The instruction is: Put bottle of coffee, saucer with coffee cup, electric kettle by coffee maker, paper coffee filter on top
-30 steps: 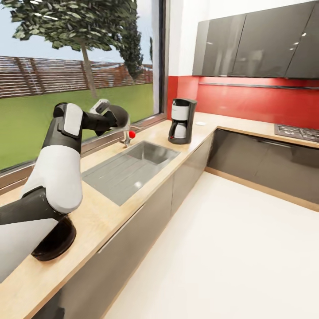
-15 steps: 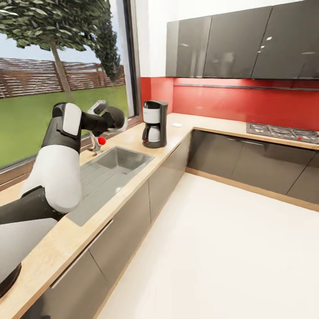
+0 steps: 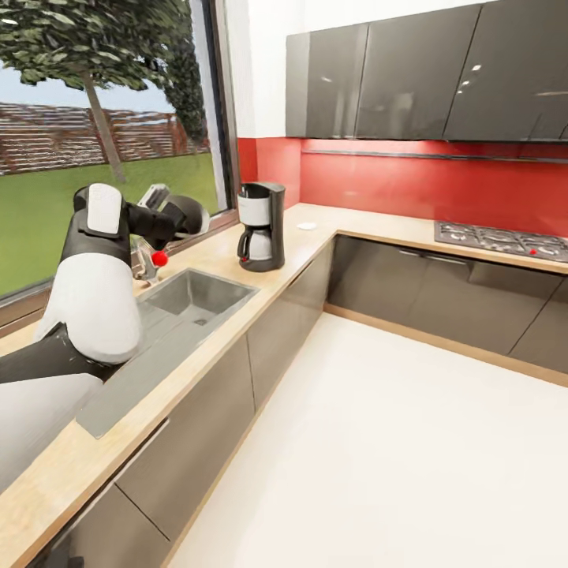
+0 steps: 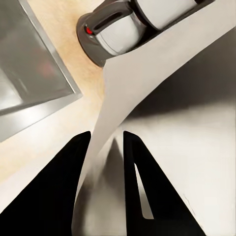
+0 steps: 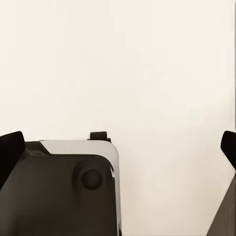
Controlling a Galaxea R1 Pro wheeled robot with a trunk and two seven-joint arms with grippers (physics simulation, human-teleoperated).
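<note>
Bench point(image 3: 315, 237): light wood top, L-shaped, running under the window and turning at the far corner along the red wall; dark cabinet fronts below.

Floor point(image 3: 379, 442): pale, plain, spanning the room; seen also beneath the right claw in its wrist view.

Wall cabinets point(image 3: 410, 71): dark, glossy, mounted above the red backsplash.

Left arm point(image 3: 99, 276): white and dark shell, raised and folded over the bench beside the sink.

Sink point(image 3: 185, 296): steel basin with ribbed drainboard, set into the window run of the bench; tap with red knob point(image 3: 159, 258) at its window edge.

Hob point(image 3: 505, 239): dark, set into the bench along the red wall.

Coffee maker point(image 3: 259, 226): black and silver, upright on the bench between the sink and the far corner, close to the window edge. In the left wrist view it shows on the wood top point(image 4: 125, 24), beyond the steel sink edge.

Left claw point(image 4: 105, 142): dark fingers a narrow gap apart, nothing between them; floor and bench edge behind.

Right claw point(image 5: 118, 142): fingertips at opposite borders of its view, spread wide, holding nothing, above pale floor and part of the robot's dark base.

Small white object point(image 3: 306, 226): flat, on the bench near the far corner; too small to identify.
</note>
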